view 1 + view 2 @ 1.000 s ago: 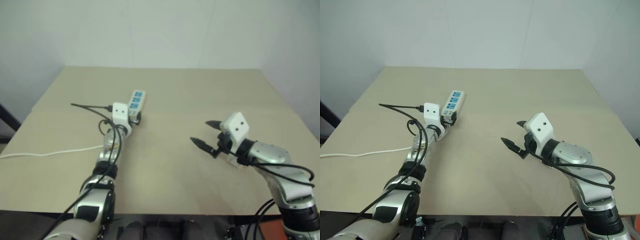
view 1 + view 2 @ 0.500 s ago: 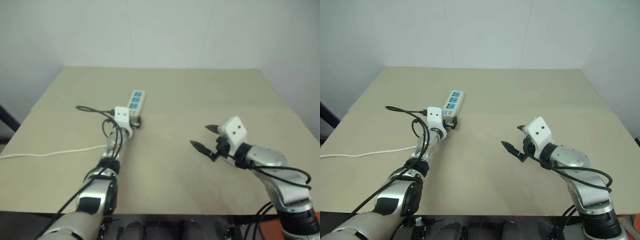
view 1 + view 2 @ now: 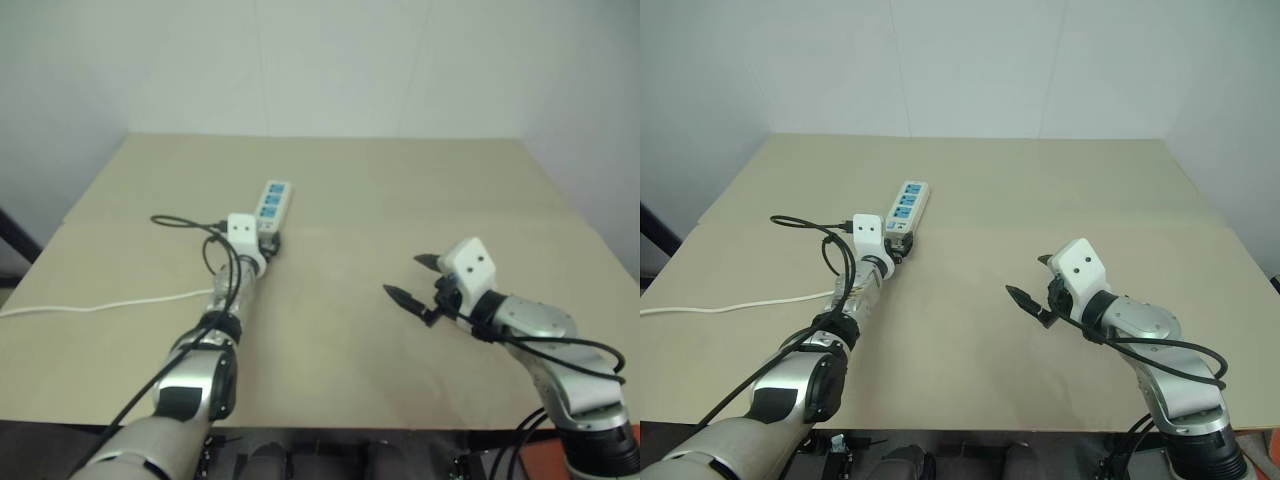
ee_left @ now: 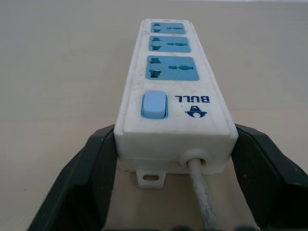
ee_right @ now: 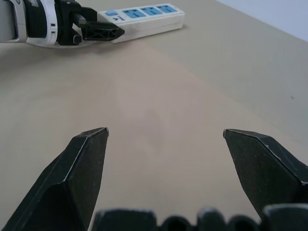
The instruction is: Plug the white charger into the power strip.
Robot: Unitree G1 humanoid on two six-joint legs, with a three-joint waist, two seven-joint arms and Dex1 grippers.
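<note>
A: Head views: left gripper (image 3: 899,243) is clamped on the switch end of the power strip (image 3: 907,203), which lies flat on the table (image 3: 970,180), far-left of centre. Right gripper (image 3: 1032,279) hovers near-right, fingers spread, holding nothing.

B: Charger?

A: Can't place it. So I'd call this early: strip being steadied, nothing plugged.

B: Left wrist view?

A: Both fingers (image 4: 91,178) press the strip's sides at the cord (image 4: 201,192) end. All three blue sockets (image 4: 171,68) are vacant.

B: Right wrist view?

A: Fingers (image 5: 79,168) wide apart over bare tabletop; strip and left gripper beyond. No containers; sockets are the only receptacles, all unfilled.
</note>
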